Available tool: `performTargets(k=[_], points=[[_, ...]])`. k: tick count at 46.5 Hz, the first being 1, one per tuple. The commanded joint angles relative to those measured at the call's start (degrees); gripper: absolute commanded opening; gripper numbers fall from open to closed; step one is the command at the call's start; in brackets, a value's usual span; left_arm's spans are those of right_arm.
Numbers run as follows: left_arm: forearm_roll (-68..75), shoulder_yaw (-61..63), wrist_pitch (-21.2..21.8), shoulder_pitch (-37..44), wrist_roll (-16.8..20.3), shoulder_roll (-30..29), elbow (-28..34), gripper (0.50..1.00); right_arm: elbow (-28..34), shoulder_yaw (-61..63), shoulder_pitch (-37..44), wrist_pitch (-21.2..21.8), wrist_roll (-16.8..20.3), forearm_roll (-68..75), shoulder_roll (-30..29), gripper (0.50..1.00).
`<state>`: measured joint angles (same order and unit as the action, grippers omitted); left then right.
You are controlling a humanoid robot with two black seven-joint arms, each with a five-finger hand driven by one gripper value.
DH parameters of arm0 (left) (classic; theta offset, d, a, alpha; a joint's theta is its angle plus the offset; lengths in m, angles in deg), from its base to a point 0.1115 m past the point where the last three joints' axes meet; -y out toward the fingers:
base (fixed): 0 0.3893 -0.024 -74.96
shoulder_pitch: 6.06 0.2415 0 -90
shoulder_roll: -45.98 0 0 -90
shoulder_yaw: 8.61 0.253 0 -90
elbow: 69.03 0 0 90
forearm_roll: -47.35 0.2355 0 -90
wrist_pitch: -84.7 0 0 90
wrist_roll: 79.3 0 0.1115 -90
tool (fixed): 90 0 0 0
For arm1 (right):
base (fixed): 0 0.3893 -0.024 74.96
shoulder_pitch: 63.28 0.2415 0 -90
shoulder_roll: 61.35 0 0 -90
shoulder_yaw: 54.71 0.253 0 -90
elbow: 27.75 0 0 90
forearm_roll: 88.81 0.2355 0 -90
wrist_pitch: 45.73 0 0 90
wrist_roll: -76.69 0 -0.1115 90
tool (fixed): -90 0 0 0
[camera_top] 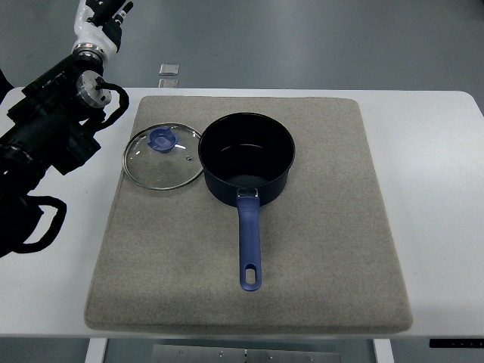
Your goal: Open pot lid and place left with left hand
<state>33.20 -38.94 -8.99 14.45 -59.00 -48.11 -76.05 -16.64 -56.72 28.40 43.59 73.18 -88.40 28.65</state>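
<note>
A dark blue pot [246, 160] stands open on the grey mat [325, 249], its long blue handle [250, 246] pointing toward the near edge. The glass lid [162, 160] with a blue knob [162, 140] lies flat on the mat just left of the pot, its rim touching or almost touching the pot's wall. My left hand [106, 19] is raised at the top left corner, well away from the lid and holding nothing. Its fingers look relaxed and are partly cut off by the picture's top edge. The black left arm [49, 136] reaches in from the left edge.
The mat covers most of a white table [435, 197]. A small grey square object [169, 69] lies on the floor beyond the table's far edge. Black cables [41, 227] loop by the arm at the left.
</note>
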Motion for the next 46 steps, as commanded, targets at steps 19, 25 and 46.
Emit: performTargets(k=[19, 25, 46], points=[[0.0, 0.0, 0.0, 0.0, 0.0, -0.1, 0.0, 0.919, -0.1, -0.1, 0.0, 0.1, 0.0, 0.0, 0.0, 0.917], [0.0, 0.0, 0.0, 0.0, 0.0, -0.1, 0.0, 0.919, -0.1, -0.1, 0.0, 0.1, 0.0, 0.0, 0.0, 0.917], [0.0, 0.0, 0.0, 0.0, 0.0, -0.1, 0.0, 0.919, -0.1, -0.1, 0.0, 0.1, 0.0, 0.0, 0.0, 0.917]])
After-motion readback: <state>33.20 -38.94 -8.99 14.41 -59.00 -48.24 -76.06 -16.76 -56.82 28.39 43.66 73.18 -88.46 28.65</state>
